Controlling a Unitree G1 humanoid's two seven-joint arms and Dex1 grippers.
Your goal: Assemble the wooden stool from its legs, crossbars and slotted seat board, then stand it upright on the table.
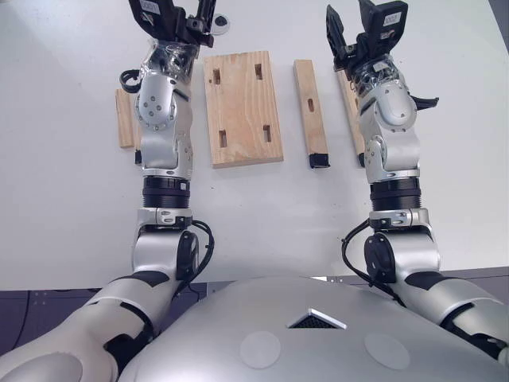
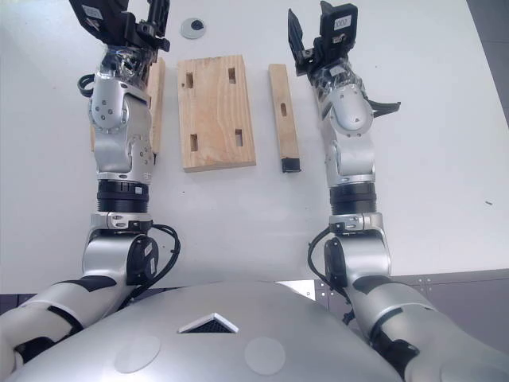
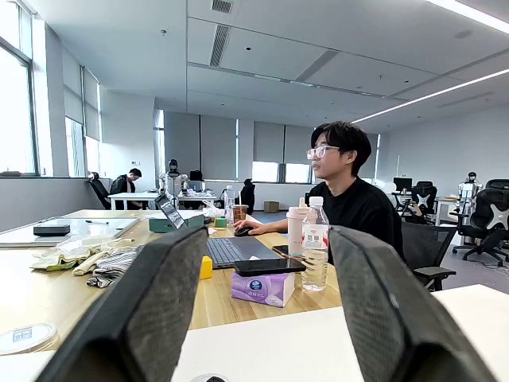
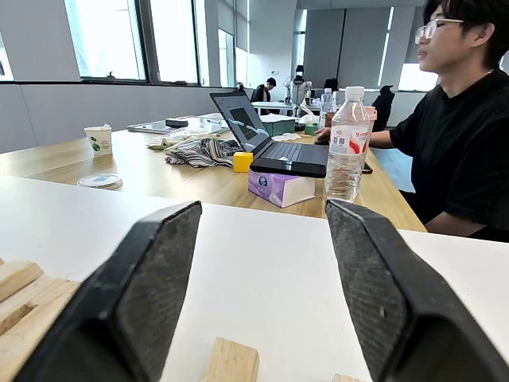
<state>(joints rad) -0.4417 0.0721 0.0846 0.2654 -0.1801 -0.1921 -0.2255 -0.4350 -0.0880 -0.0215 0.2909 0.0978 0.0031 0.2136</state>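
Observation:
The slotted seat board (image 1: 242, 107) lies flat on the white table (image 1: 64, 207), with several slots in its top. To its right lies a wooden leg (image 1: 310, 107) with a black cap at its near end. Another leg (image 1: 351, 111) lies partly under my right forearm. Left of the board, wooden pieces (image 2: 156, 95) are half hidden by my left forearm. My left gripper (image 1: 179, 20) is open and empty, raised past the board's far left corner. My right gripper (image 1: 354, 32) is open and empty above the far ends of the right-hand legs (image 4: 231, 362).
A small grey round disc (image 2: 193, 29) sits in the table beyond the seat board. The table's near edge (image 1: 262, 274) runs just in front of my body. Bare white surface lies at the far left and right (image 2: 445, 159).

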